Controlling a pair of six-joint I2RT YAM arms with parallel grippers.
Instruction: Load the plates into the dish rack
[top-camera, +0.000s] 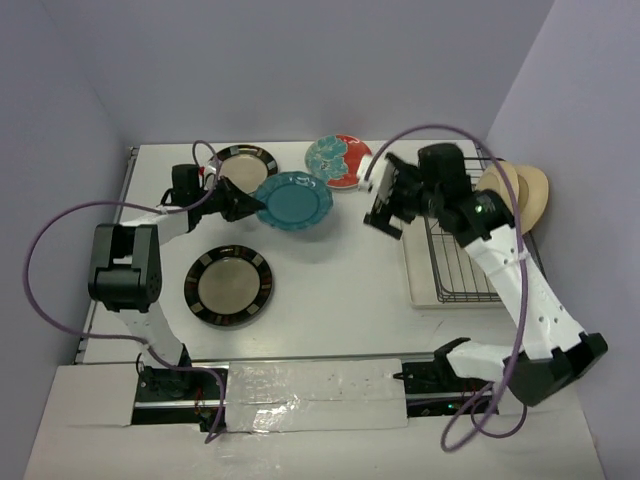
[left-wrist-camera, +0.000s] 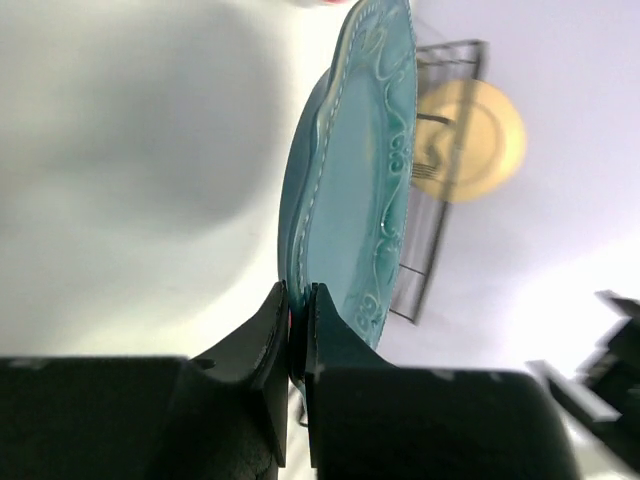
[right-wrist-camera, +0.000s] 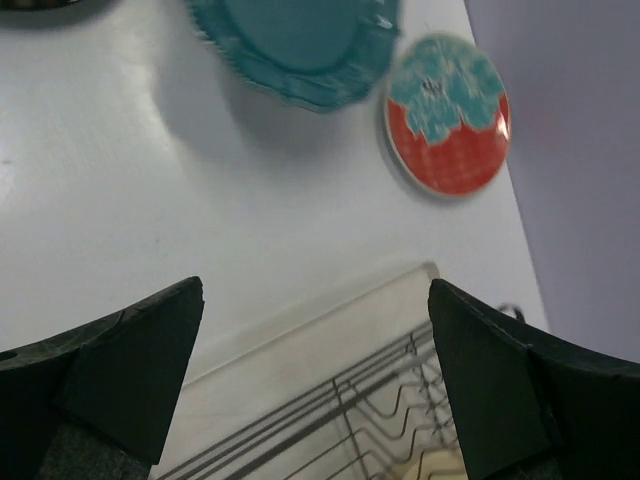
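My left gripper (top-camera: 252, 204) is shut on the rim of the scalloped teal plate (top-camera: 294, 199) and holds it lifted above the table; in the left wrist view the plate (left-wrist-camera: 355, 180) stands edge-on between the jaws of the gripper (left-wrist-camera: 298, 296). My right gripper (top-camera: 383, 203) is open and empty, hovering at the left edge of the dish rack (top-camera: 460, 262); its view shows the rack's tray (right-wrist-camera: 330, 350), the teal plate (right-wrist-camera: 295, 45) and the red plate with teal flowers (right-wrist-camera: 448, 115). Two cream-tan plates (top-camera: 520, 192) stand in the rack's far end.
Two striped-rim plates lie on the table, one at the front left (top-camera: 228, 285), one at the back (top-camera: 245, 165) partly behind the left arm. The red flowered plate (top-camera: 338, 160) lies at the back middle. Walls close in behind and on both sides.
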